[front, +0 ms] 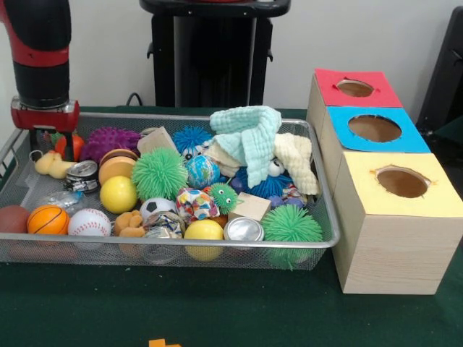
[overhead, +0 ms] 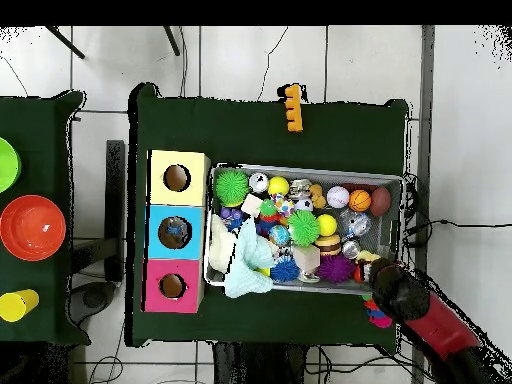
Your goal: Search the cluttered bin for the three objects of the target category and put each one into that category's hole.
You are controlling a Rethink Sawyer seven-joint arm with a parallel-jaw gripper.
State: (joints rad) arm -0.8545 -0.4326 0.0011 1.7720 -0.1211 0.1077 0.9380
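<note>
A wire mesh bin [front: 318,242] [overhead: 400,180] is packed with toys. Among them are a yellow ball [front: 118,194], a basketball [front: 48,219], a baseball [front: 89,223], a soccer ball [front: 157,207], green spiky balls [front: 158,173], a purple spiky ball [front: 108,141] and tin cans [front: 243,229]. There are also a wooden block [front: 249,206], a rubber duck [front: 52,165] and a mint cloth [front: 249,134]. Beside the bin stand red [front: 329,78], blue [front: 340,116] and yellow [front: 362,195] boxes, each with a hole on top. My gripper [front: 51,137] reaches down into the bin's far left corner, above the duck. From overhead, the arm [overhead: 400,290] covers it.
An orange piece [overhead: 292,107] [front: 163,343] lies on the green table outside the bin. In the overhead view, a side table holds a green bowl [overhead: 5,165], an orange bowl [overhead: 32,227] and a yellow cup [overhead: 18,303].
</note>
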